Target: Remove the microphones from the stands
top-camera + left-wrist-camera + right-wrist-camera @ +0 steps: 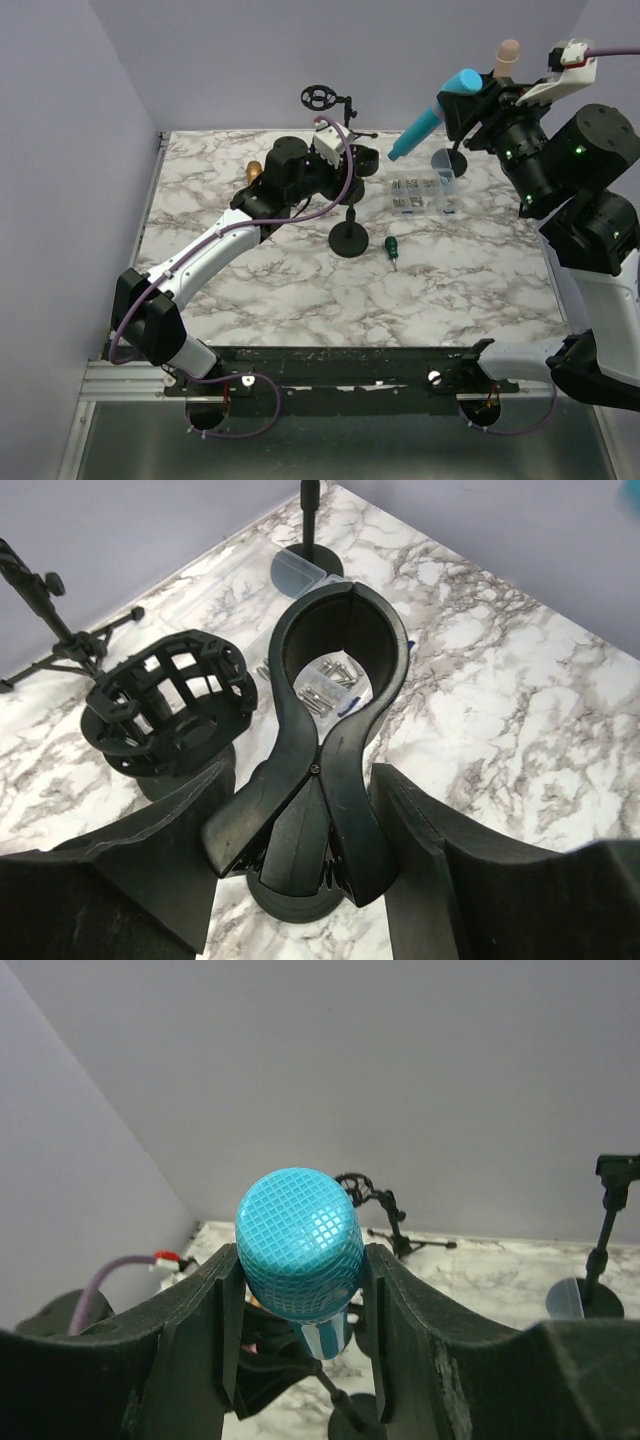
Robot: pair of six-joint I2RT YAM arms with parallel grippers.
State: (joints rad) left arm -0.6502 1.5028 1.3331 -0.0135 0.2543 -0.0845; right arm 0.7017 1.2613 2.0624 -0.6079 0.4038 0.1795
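The blue microphone [428, 118] is in the air at the back right, free of the stand, its mesh head [298, 1240] between my right gripper's fingers. My right gripper [468, 98] is shut on the head [300, 1270]. The black stand [350, 240] has a round base on the marble table near the middle. Its black spring clip [335, 670] is empty, with the ring closed. My left gripper [345, 165] sits at the top of the stand. Its fingers [300, 785] are open around the clip's two handles.
A clear box of screws [423, 190] and a green screwdriver [392, 248] lie right of the stand. A small tripod with a shock mount [325, 100] and a second stand [452, 160] are at the back. A black shock mount [170, 700] sits beside the clip.
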